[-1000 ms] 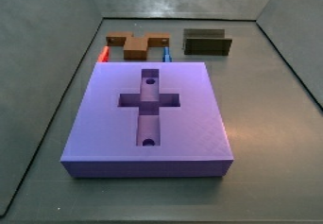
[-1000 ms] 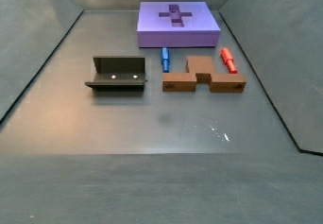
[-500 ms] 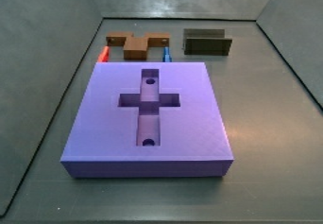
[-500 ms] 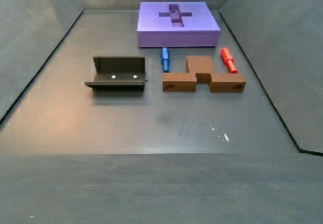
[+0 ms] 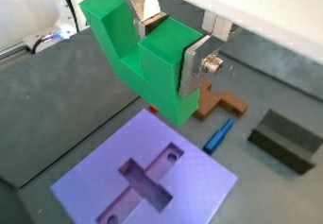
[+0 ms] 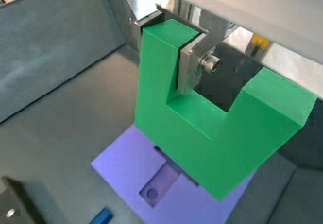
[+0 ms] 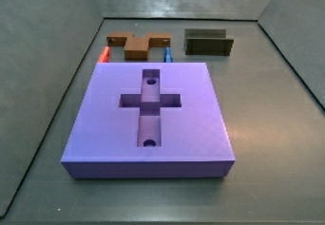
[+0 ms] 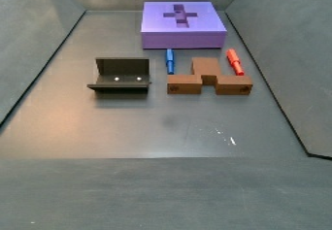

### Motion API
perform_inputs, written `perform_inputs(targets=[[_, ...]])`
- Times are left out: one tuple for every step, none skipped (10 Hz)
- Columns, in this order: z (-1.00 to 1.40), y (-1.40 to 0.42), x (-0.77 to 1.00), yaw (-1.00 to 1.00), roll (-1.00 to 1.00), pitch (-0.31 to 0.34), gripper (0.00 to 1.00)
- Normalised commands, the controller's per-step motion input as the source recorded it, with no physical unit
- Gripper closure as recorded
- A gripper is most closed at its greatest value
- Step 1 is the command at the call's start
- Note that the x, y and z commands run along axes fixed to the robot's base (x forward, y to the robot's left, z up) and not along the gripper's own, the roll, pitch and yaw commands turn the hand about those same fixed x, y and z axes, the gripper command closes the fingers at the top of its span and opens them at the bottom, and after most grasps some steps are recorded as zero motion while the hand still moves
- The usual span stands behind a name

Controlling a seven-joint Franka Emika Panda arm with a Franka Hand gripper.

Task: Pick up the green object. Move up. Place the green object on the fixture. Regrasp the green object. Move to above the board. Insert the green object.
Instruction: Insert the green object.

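Note:
The green object (image 5: 142, 62) (image 6: 190, 124) shows in both wrist views, held high over the floor with my gripper (image 5: 165, 46) (image 6: 171, 46) shut on one of its two prongs. Its square notch is plain to see in a wrist view. Under it lies the purple board (image 5: 190, 195) (image 6: 124, 157) with its cross-shaped recess. In both side views the board (image 7: 178, 124) (image 8: 208, 24) lies with other things; neither gripper nor green object is in them. The dark fixture (image 7: 208, 43) (image 8: 119, 77) (image 5: 284, 138) stands apart from the board.
A brown T-shaped piece (image 7: 137, 45) (image 8: 208, 79) (image 5: 224, 103) lies beside the fixture. A blue peg (image 8: 170, 60) (image 5: 218, 134) and a red peg (image 8: 235, 60) (image 7: 103, 52) lie beside it. Grey walls ring the floor.

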Motion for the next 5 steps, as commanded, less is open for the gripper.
perform_inputs(targets=[[0.00,-0.02,0.32,0.00,-0.50,-0.021,1.00],[0.00,0.00,0.38,0.01,-0.50,-0.017,1.00],[-0.15,-0.03,0.41,0.04,-0.45,-0.043,1.00],[-0.57,-0.04,0.35,0.05,-0.27,-0.084,1.00],[-0.96,-0.15,0.11,0.09,-0.09,-0.031,1.00]])
